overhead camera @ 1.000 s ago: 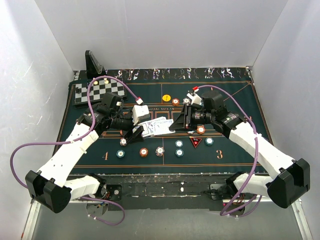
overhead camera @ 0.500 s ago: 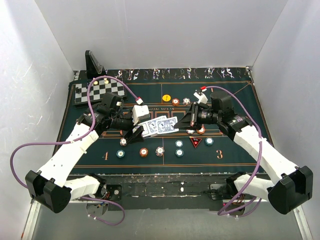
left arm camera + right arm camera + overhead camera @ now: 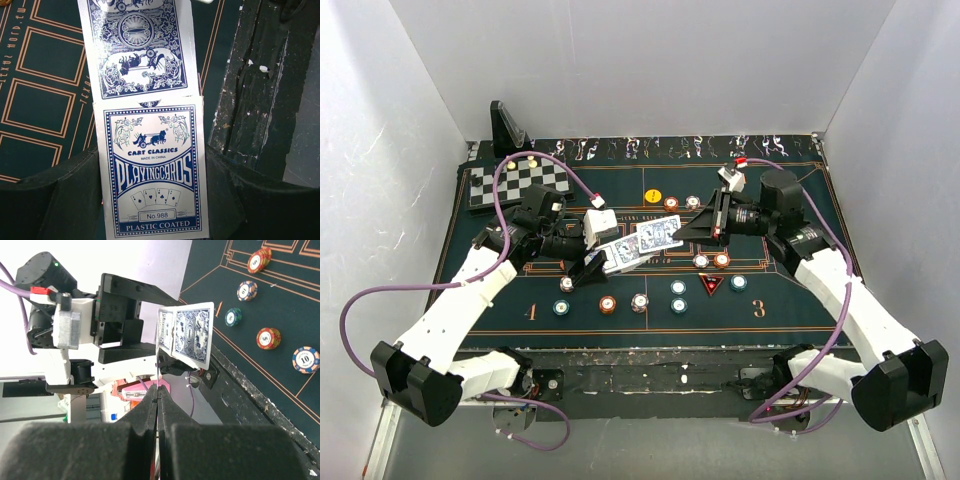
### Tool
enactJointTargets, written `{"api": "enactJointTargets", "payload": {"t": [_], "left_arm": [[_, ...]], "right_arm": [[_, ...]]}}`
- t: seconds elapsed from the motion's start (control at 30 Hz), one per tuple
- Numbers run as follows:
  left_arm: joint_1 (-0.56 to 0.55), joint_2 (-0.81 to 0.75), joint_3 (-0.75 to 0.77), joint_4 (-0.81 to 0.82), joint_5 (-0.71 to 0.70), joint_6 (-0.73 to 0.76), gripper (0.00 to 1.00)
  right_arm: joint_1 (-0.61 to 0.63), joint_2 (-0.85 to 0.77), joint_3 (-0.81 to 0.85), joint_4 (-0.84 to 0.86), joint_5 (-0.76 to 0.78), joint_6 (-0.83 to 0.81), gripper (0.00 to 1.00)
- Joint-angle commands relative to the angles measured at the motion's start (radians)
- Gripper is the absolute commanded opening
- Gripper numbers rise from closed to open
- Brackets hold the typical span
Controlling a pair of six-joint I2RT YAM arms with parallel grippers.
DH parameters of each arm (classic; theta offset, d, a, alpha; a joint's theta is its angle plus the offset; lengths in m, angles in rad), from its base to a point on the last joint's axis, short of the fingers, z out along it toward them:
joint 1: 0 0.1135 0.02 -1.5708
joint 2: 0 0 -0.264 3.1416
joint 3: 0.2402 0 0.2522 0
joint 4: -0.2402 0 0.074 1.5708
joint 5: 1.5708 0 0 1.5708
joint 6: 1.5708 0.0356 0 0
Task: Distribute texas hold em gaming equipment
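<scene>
Right gripper is clamped on one card (blue back up), held above the mat just beside the box, which the left gripper pinches tight; chips lie nearer the arms.

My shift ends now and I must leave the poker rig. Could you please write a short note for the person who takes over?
The left claw is shut on the card pack, held above the mat.
The right claw is shut on one card at the pack's open end. I cannot tell if it is fully out.
The poker chips lie spread on the mat near both arms. The red triangle marker is among them and the yellow disc is farther back.
Done: the chips seem laid out.
Left: I see no card dealt on the mat, so this card and the others must be placed.
</scene>
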State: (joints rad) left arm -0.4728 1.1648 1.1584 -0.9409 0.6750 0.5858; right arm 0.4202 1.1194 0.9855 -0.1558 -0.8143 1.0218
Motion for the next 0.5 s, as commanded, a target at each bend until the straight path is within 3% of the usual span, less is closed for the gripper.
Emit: {"api": "enactJointTargets", "payload": {"t": [0.0,0.2,0.47], "left_arm": [[0.01,-0.047,0.015,0.016,0.044,0.002,0.12],[0.011,-0.07,0.018,-0.012,0.055,0.002,0.11],[0.011,-0.126,0.043,-0.076,0.081,-0.003,0.1]], "right_arm": [[-0.044,0.006,0.105,-0.007,-0.046,-0.028,0.01],[-0.138,0.117,0.245,-0.068,-0.051,-0.106,0.01],[-0.133,0.393,0.334,0.01,-0.01,-0.146,0.01]]}}
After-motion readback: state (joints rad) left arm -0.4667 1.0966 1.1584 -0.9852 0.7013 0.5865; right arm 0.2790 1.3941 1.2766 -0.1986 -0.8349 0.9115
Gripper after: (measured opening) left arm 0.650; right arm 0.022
